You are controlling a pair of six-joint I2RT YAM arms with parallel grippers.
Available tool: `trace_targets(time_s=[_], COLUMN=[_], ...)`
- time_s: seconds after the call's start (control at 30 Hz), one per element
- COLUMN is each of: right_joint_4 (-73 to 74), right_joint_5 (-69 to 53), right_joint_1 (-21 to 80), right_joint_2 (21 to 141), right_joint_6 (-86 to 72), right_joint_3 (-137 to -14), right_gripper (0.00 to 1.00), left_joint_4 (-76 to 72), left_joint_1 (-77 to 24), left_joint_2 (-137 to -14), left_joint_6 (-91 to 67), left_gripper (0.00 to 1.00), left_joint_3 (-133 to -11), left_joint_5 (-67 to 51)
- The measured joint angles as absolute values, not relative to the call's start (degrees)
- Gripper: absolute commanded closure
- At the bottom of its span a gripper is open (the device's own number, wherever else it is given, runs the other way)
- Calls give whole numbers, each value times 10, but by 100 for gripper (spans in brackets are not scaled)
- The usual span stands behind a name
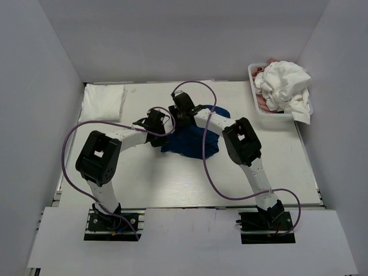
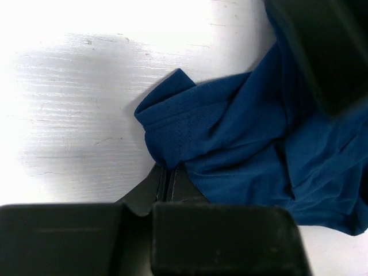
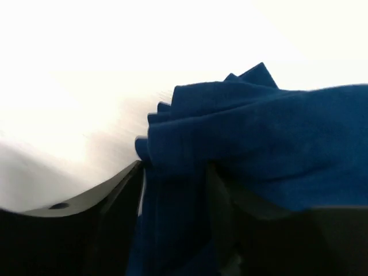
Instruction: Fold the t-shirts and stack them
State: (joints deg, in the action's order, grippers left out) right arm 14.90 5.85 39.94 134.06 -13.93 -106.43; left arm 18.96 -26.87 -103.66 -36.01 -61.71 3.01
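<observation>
A: Where was the navy t-shirt (image 1: 192,142)?

B: It was heaped near the middle of the table (image 1: 172,184), not spread flat. The left gripper (image 1: 156,122) stood at the heap's eight o'clock edge and the right gripper (image 1: 183,108) at about ten.

A: And the fingers?

B: Only the left ones were closed on cloth. The left wrist view showed the left gripper (image 2: 167,179) pinching a folded hem, its tips almost together. The right gripper (image 3: 175,190) was closing, half open, around a thick pleated wad.

A: So this was spreading it out?

B: I judged so. Done well, both holds would lift and draw apart toward nine and three until the cloth went taut. Then it could be laid down flat. The right wad probably held several layers, which risked a twisted shirt.

A: What else was there?

B: A folded white t-shirt (image 1: 103,102) lay at the table's ten o'clock. The basket (image 1: 253,86) at two o'clock held a crumpled white t-shirt (image 1: 284,86).
</observation>
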Motion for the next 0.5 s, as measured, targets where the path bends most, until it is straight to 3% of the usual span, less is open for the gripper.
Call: trace_targets(time_s=[0.03, 0.07, 0.17, 0.5], right_joint_4=[146, 144, 135, 105], right_joint_5=[68, 72, 85, 105], right_joint_1=[402, 404, 409, 394], right_joint_2=[1351, 1353, 1353, 1199], right_joint_6=[-138, -142, -146, -130], right_joint_3=[-1070, -1075, -1067, -917], right_gripper=[55, 71, 100, 100], left_joint_4=[189, 188, 189, 224], left_joint_1=[-269, -269, -269, -264], left_joint_2=[-1036, -1035, -1033, -1008], left_joint_6=[-361, -361, -362, -376], left_gripper=[100, 100, 100, 100], left_joint_3=[-616, -616, -614, -615], left_joint_5=[30, 30, 33, 84])
